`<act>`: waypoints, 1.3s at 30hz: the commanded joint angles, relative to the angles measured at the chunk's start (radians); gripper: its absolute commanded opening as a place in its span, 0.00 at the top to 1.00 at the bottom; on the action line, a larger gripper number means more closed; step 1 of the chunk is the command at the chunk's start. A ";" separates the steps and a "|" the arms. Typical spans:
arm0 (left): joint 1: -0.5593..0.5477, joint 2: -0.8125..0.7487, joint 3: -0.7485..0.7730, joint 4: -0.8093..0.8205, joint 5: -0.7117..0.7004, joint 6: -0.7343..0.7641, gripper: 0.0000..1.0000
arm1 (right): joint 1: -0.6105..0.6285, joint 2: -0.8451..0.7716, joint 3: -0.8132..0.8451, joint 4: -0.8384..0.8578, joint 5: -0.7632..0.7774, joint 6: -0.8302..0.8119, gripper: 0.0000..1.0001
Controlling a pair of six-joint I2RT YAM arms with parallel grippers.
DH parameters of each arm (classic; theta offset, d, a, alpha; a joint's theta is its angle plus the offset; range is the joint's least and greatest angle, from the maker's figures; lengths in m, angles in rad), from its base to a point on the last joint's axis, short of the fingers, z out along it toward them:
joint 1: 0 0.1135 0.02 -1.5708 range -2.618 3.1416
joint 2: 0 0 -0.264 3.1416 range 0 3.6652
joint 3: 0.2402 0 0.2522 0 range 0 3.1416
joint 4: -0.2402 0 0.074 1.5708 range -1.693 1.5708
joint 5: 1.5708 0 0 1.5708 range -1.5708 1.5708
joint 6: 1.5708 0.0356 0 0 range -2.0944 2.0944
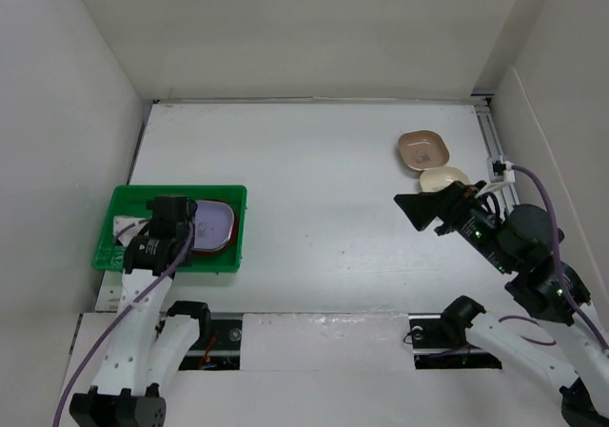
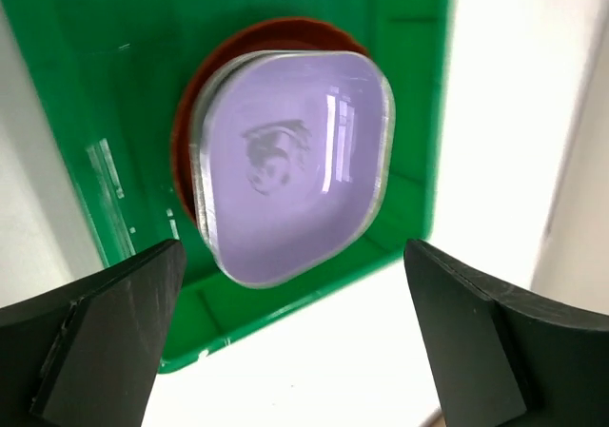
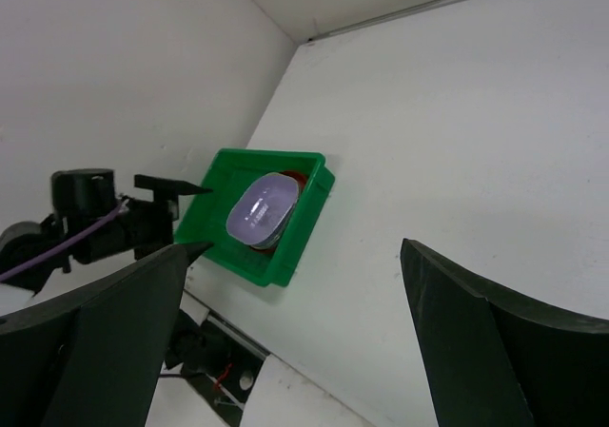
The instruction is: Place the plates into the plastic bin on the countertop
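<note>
1. The green bin (image 1: 240, 220) sits on the white countertop (image 1: 324, 161), against the left wall (image 1: 67, 113).
2. A lavender plate (image 2: 290, 170) lies in the right half of the bin. It rests flat on a red-brown plate (image 2: 186, 127), whose rim shows around its edge.
3. The lavender plate has a dark mark (image 2: 271, 151) at its centre.
4. At the bin's left end a pale thing (image 1: 124, 227) shows beside the arm; what it is cannot be told.
5. The left gripper (image 1: 176, 210) hangs over the middle of the bin, above and just left of the stacked plates. Its fingers (image 2: 105, 341) are spread wide and hold nothing; in the left wrist view the lavender plate shows in the gap between them.
6. A pinkish-tan plate (image 1: 423, 149) lies on the countertop well to the right of the bin, near the right wall.
7. A cream plate (image 1: 445, 175) lies just beside the pinkish-tan one, on its nearer side. The right arm partly covers it.
8. The right gripper (image 1: 423, 210) hangs well to the right of the bin, just in front of the cream plate. It points back toward the bin. Its fingers (image 3: 105, 341) are spread wide and hold nothing.
</note>
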 commanded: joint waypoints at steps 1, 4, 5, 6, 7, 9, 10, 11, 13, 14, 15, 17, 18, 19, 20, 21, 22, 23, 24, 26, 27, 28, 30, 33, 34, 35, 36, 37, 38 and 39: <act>0.004 -0.039 0.059 0.092 -0.023 0.145 0.00 | 0.010 0.047 -0.020 0.062 0.095 -0.015 0.00; -0.006 0.015 0.089 0.222 0.021 0.308 0.00 | 0.010 0.143 -0.030 0.062 0.164 0.052 0.00; -0.006 0.050 0.108 0.238 0.031 0.401 0.00 | 0.010 0.172 -0.039 0.071 0.174 0.072 0.00; -0.021 0.143 0.156 0.271 0.040 0.451 0.00 | 0.010 0.227 -0.039 0.071 0.183 0.110 0.00; -0.067 0.198 0.195 0.272 0.020 0.479 0.00 | 0.010 0.253 -0.039 0.083 0.232 0.136 0.00; -0.140 0.376 0.354 0.235 -0.027 0.573 0.00 | -0.033 0.333 -0.048 0.097 0.272 0.162 0.00; -0.242 0.439 0.428 0.188 -0.138 0.574 0.00 | -0.051 0.359 -0.039 0.097 0.295 0.190 0.00; -0.304 0.501 0.507 0.137 -0.211 0.583 0.00 | -0.077 0.385 -0.039 0.097 0.327 0.199 0.00; -0.407 0.673 0.731 -0.066 -0.343 0.501 0.00 | -0.177 0.463 -0.027 0.097 0.336 0.210 0.00; -0.453 0.725 0.788 -0.128 -0.398 0.468 0.00 | -0.217 0.490 -0.027 0.097 0.321 0.210 0.00; -0.454 0.803 0.865 -0.151 -0.373 0.508 0.00 | -0.298 0.539 -0.027 0.106 0.321 0.221 0.00; -0.454 0.825 0.869 -0.109 -0.326 0.582 0.00 | -0.381 0.582 -0.027 0.106 0.321 0.235 0.00; -0.454 0.825 0.850 -0.068 -0.299 0.610 0.00 | -0.422 0.603 -0.036 0.117 0.309 0.235 0.00; -0.454 0.825 0.827 -0.022 -0.267 0.641 0.00 | -0.502 0.623 -0.036 0.128 0.309 0.235 0.00; -0.454 0.787 0.765 0.090 -0.230 0.675 0.00 | -0.541 0.661 -0.036 0.128 0.309 0.244 0.00; -0.454 0.767 0.735 0.147 -0.137 0.710 0.00 | -0.576 0.678 -0.036 0.114 0.319 0.254 0.00; -0.454 0.750 0.712 0.198 -0.091 0.776 0.00 | -0.637 0.691 -0.051 0.123 0.320 0.254 0.00; -0.454 0.724 0.677 0.269 -0.048 0.795 0.00 | -0.665 0.703 -0.066 0.140 0.310 0.265 0.00; -0.454 0.713 0.665 0.299 0.024 0.812 0.00 | -0.693 0.735 -0.079 0.151 0.294 0.265 0.00; -0.454 0.701 0.655 0.336 0.084 0.877 0.00 | -0.760 0.777 -0.102 0.165 0.254 0.265 0.00; -0.454 0.691 0.646 0.356 0.101 0.893 0.00 | -0.772 0.816 -0.102 0.165 0.243 0.265 0.00; -0.454 0.691 0.646 0.367 0.127 0.910 0.00 | -0.783 0.833 -0.102 0.177 0.232 0.265 0.02; -0.454 0.665 0.626 0.377 0.143 0.933 0.00 | -0.793 0.861 -0.102 0.209 0.232 0.255 0.04; -0.454 0.632 0.605 0.405 0.202 0.944 0.00 | -0.802 0.924 -0.082 0.209 0.244 0.254 0.06; -0.454 0.609 0.591 0.417 0.216 0.944 0.00 | -0.802 0.957 -0.082 0.218 0.244 0.245 0.07; -0.454 0.598 0.591 0.417 0.216 0.944 0.00 | -0.802 0.976 -0.071 0.218 0.244 0.245 0.10; -0.454 0.598 0.580 0.417 0.216 0.953 0.00 | -0.811 0.991 -0.061 0.218 0.244 0.245 0.10; -0.454 0.584 0.580 0.417 0.225 0.953 0.00 | -0.811 1.019 -0.060 0.218 0.244 0.245 0.11; -0.454 0.584 0.580 0.417 0.226 0.953 0.00 | -0.811 1.031 -0.060 0.218 0.244 0.245 0.14; -0.454 0.575 0.580 0.417 0.226 0.953 0.00 | -0.811 1.042 -0.060 0.218 0.235 0.245 0.16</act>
